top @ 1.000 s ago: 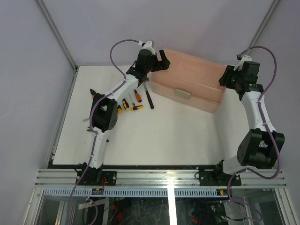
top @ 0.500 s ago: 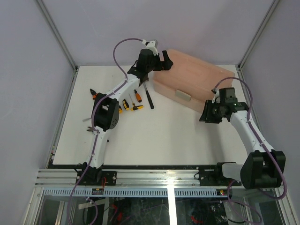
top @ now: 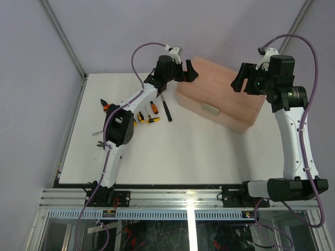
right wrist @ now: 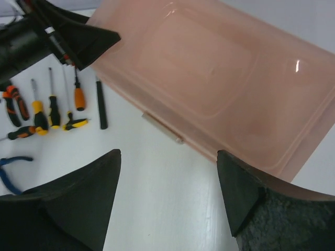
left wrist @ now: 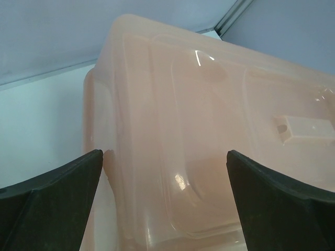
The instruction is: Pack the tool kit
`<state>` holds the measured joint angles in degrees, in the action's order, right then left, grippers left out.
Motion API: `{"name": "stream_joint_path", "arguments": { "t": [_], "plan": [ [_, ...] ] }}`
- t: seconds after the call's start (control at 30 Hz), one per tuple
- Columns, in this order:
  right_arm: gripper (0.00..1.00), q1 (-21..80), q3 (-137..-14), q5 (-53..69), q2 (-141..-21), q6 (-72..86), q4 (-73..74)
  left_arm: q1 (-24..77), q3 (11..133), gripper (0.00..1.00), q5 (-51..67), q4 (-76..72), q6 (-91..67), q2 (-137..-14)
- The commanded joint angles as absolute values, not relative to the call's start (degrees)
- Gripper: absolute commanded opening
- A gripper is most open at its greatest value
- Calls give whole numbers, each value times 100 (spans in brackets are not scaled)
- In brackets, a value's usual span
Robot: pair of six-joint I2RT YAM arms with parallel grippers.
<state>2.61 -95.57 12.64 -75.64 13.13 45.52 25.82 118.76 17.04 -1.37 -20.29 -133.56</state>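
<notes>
**A:** Where is the tool box [top: 225, 99]?

**B:** At the far right of the white surface [top: 199, 157]. It is pink and translucent, its lid is down, and its latch [top: 211, 109] faces the near side.

**A:** And the tools?

**B:** All outside it, lying on the surface to its left. A row of screwdrivers [right wrist: 52, 107] with orange, yellow and black handles lies there. A black-handled tool [top: 166, 110] is the one nearest the box. Blue-handled pliers [right wrist: 10, 162] lie apart from the row, on the near side.

**A:** What is the left pincer [top: 186, 72] doing?

**B:** It is spread wide at the box's far-left corner and holds nothing. In the left wrist view the lid fills the gap between the two fingers. One fingertip [left wrist: 78, 172] sits just beside the box's edge, but I cannot tell whether it touches.

**A:** And the right pincer [top: 239, 81]?

**B:** It is also wide open and empty, raised above the right part of the lid. Its wrist camera looks down on the lid and, past it, the tools.

**A:** Is anything in the way?

**B:** The left arm [top: 138, 97] reaches across above the tools, so in the right wrist view its dark body covers the far ends of some screwdrivers. The shut lid lies between the tools and the inside of the box.
</notes>
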Motion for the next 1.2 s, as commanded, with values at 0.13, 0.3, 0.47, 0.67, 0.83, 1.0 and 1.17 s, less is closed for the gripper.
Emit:
{"name": "stream_joint_path", "arguments": {
  "t": [0.13,0.3,0.47,0.67,0.83,1.0,1.17],
  "plan": [
    [86,-157,-10217,597,-9444,512,3503,2714,11623,100,2316,596,-1367,-13608],
    [88,-544,-11467,771,-10824,438,3347,2690,11344,100,2351,559,-1354,-13479],
    [89,-937,-12697,1065,-11691,563,3277,2664,11171,100,2332,493,-1364,-13404],
    [89,-1274,-13095,1270,-12123,710,2880,2604,11241,100,2300,539,-1354,-13417],
    [88,-1529,-13420,1380,-12741,436,3505,2602,11292,100,2274,581,-1415,-13469],
    [86,-1820,-12761,1629,-12476,389,3666,2606,11382,100,2189,607,-1493,-13545],
    [84,-1888,-12257,2104,-12040,104,4063,2604,11663,100,2115,759,-1456,-13694]
  ]
}}
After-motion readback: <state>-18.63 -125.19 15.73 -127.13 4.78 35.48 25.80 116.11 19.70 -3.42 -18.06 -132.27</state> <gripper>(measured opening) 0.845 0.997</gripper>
